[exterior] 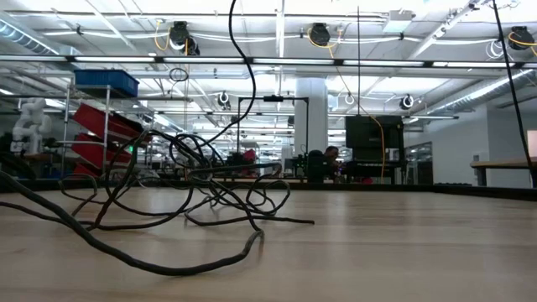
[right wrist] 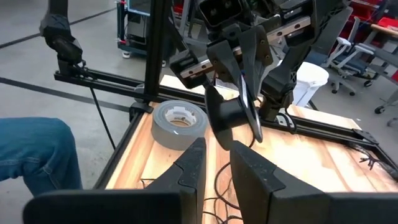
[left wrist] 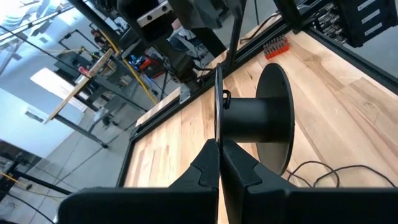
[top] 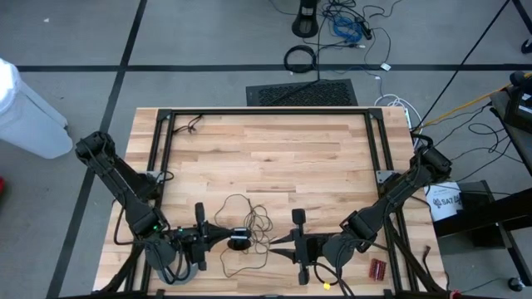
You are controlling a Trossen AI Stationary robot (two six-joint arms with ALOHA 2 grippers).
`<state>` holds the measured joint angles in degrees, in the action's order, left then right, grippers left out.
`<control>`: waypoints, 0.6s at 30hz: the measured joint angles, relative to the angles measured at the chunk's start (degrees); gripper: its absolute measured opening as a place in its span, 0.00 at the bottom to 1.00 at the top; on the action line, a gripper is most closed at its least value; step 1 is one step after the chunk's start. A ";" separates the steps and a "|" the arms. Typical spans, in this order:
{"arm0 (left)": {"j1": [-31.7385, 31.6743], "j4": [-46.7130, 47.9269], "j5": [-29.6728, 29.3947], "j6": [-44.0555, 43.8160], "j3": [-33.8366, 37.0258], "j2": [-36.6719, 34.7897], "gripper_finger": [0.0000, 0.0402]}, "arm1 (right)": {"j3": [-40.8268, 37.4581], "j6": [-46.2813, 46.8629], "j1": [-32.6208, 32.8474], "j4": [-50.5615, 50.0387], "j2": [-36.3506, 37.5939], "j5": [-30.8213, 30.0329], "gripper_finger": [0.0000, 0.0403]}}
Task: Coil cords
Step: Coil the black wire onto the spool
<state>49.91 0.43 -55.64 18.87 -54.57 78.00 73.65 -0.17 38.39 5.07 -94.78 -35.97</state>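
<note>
– Black, hard plastic: a small spool (left wrist: 255,118) with two thin round flanges around a plain core, at the near edge of the wooden table (top: 274,149). The left gripper (left wrist: 219,146) is pinched tight on one flange's rim and holds it off the wood.

– And the cord itself?

– It's a thin dark wire (exterior: 180,270), limp and light, sprawled in loose overlapping loops just beyond and beside the spool. It'll likely snag on itself and spring out of any neat turn.

– So where should the other arm take it?

– Probably close to the spool, on a single free strand, not the knotted middle. The right gripper (right wrist: 216,155) hangs just right of the spool, fingers slightly apart. Whether a strand runs between them is hard to tell.

– Anything else?

– A grey tape roll (right wrist: 179,124) sits to the left.
</note>
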 joint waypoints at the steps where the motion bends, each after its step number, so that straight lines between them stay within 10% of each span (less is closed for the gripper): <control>1: 0.00 -0.02 0.00 0.06 0.00 0.00 0.00 | 0.00 -0.21 -0.13 0.00 0.00 -0.01 0.15; 18: -0.01 -8.70 11.90 8.50 0.00 -0.02 0.00 | 0.00 -7.85 -1.19 1.53 0.00 0.23 0.15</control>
<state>49.90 -8.27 -43.73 27.37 -54.57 77.97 73.65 -8.02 37.21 6.60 -94.78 -35.73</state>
